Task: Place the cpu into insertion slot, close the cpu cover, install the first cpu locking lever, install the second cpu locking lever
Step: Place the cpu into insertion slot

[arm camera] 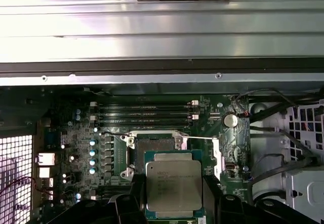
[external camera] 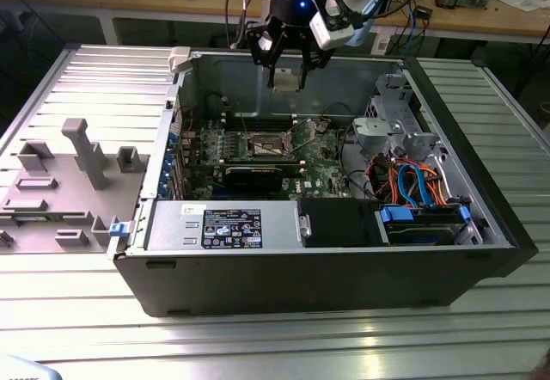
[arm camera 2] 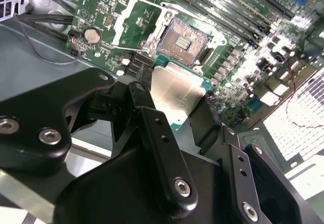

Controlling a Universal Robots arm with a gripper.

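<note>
Above the open computer case, near its wall toward the table's far edge in the exterior view, the gripper is seen hanging from the arm. The cpu is held flat between the black fingers, which are closed narrowly on two of its opposite edges; its dull metal top is seen in both wrist views, with a green edge showing around it. The chip is held in the air over the green motherboard, clear of the insertion slot.

The slot is seen bare in both wrist views, its dark centre exposed inside a silvery rim. The cpu cover is swung up off the socket and stands beside it, hinged at one side. Long memory slots are set just beyond the socket, and a coin cell is mounted near the cover.

The case is laid on its side in the middle of the ribbed metal table. A labelled silver power supply is fitted along the case's near wall. A grey fixture tray is placed at the table edge on the exterior view's left.
</note>
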